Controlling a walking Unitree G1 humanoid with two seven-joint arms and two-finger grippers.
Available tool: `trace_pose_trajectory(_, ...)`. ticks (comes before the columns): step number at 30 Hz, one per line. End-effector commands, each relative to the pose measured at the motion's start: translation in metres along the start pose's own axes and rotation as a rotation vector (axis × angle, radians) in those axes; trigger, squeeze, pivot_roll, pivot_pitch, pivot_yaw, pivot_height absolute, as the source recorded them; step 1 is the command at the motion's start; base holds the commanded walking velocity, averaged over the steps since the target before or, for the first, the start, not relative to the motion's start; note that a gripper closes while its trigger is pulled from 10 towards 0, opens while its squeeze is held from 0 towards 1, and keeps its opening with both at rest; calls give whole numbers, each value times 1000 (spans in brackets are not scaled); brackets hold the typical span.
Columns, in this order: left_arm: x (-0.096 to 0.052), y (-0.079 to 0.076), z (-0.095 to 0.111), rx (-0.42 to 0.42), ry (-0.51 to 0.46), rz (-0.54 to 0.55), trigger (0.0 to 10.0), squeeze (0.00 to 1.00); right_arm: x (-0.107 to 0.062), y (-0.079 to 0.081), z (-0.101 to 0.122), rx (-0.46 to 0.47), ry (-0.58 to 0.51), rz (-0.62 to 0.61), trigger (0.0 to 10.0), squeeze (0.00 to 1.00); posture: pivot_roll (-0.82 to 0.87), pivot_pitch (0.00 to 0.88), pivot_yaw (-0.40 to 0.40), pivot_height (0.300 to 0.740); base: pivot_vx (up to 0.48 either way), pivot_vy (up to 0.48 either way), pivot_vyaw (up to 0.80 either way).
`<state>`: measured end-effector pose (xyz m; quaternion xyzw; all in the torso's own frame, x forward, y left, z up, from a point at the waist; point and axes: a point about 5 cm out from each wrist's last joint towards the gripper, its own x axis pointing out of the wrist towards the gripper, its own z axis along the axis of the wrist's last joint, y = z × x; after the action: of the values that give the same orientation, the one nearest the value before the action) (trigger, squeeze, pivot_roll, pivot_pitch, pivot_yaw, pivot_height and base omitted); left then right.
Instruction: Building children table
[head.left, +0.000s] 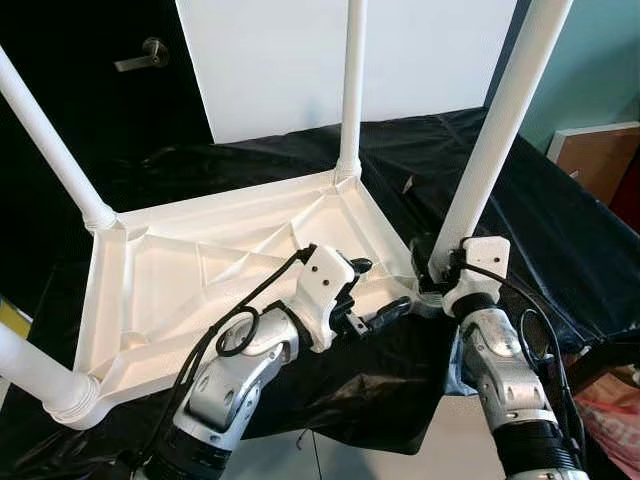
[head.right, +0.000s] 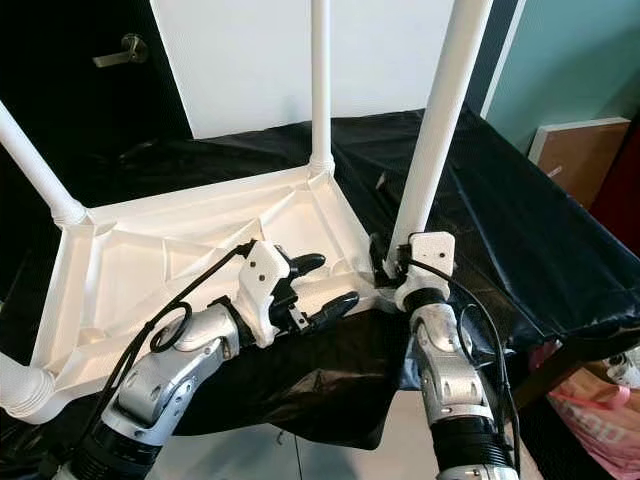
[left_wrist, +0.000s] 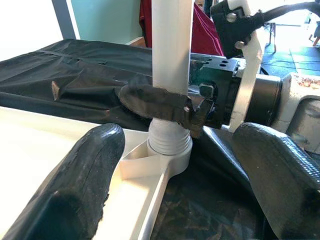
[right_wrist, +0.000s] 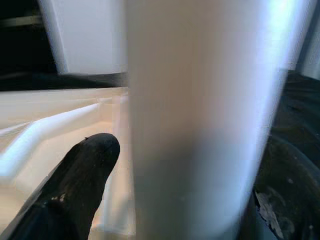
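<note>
hiding right claw (head.left: 432, 268): table leg (head.left: 495, 130)

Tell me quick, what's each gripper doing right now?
Left gripper: open, holding nothing, over the tabletop's near-right corner.
Right gripper: open around the table leg, just above its socket.

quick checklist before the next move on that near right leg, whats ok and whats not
1. Right end effector open around the near right leg, just above its socket: ok.
2. Leg fully seated in the socket: cannot tell.
3. Left end effector open over the tabletop rim, holding nothing: ok.
4. Other three legs upright in their corners: ok.
5. Tabletop flat on the black cloth: ok.
</note>
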<state>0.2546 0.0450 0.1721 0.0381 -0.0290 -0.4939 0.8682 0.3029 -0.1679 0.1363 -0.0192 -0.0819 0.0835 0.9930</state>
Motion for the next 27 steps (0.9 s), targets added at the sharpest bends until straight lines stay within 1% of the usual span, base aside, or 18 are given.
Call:
trace_pose_trajectory(1, -1, 3, -2, -3, 12, 0, 10000, 0, -1, -1, -5, 14, 31, 98, 10000, 427, -163, 0, 15, 740, 0, 0, 0)
trace_pose_trajectory(2, -1, 3, -2, -2, 13, 0, 10000, 0, 0, -4, -8, -10, 51, 166, 10000, 0, -162, 0, 13, 740, 0, 0, 0)
trace_pose_trajectory(4, -1, 4, -3, 1, 13, 2, 10000, 0, 2, -7, -12, -34, 80, 238, 10000, 0, -161, 0, 11, 740, 0, 0, 0)
trace_pose_trajectory(6, 0, 5, -2, 7, 8, 4, 10000, 0, 7, -7, -15, -31, 102, 284, 10000, 0, -157, 0, 8, 740, 0, 0, 0)
trace_pose_trajectory(9, 1, 6, -1, 11, 6, 6, 10000, 0, 10, -7, -17, -25, 114, 307, 10000, 0, -154, 0, 7, 740, 0, 0, 0)
trace_pose_trajectory(11, 3, 8, 1, 25, -1, 9, 10000, 0, 16, -4, -22, -38, 139, 348, 10000, 0, -149, 0, 5, 740, 0, 0, 0)
trace_pose_trajectory(13, 3, 8, 1, 25, -1, 9, 10000, 0, 16, -4, -22, -38, 139, 348, 10000, 0, -149, 0, 5, 740, 0, 0, 0)
trace_pose_trajectory(14, 3, 9, 2, 29, -2, 11, 10000, 0, 17, -3, -23, -43, 141, 359, 4745, 0, -149, 0, 5, 740, 0, 0, 0)
trace_pose_trajectory(15, 3, 11, 2, 34, -3, 12, 10000, 0, 21, -2, -24, -51, 140, 365, 3255, 0, -148, 0, 10, 740, 0, 0, 0)
trace_pose_trajectory(16, 3, 12, 3, 39, -2, 11, 10000, 0, 24, 0, -24, -49, 140, 368, 0, 0, -145, 0, 12, 740, 0, 0, 0)
trace_pose_trajectory(20, 3, 13, 3, 46, -1, 7, 10000, 0, 28, 0, -25, -40, 141, 377, 0, 0, -143, 0, 14, 740, 0, 0, 0)
trace_pose_trajectory(25, 3, 11, 3, 47, 1, 3, 10000, 0, 27, -2, -28, -26, 151, 377, 0, 0, -142, 0, 14, 740, 0, 0, 0)
trace_pose_trajectory(26, 2, 11, 2, 44, 3, 0, 10000, 0, 26, -3, -31, -19, 158, 370, 863, 0, -144, 0, 13, 740, 0, 0, 0)
trace_pose_trajectory(27, 2, 11, 2, 44, 3, 0, 10000, 0, 26, -3, -31, -19, 158, 370, 863, 0, -144, 0, 13, 740, 0, 0, 0)
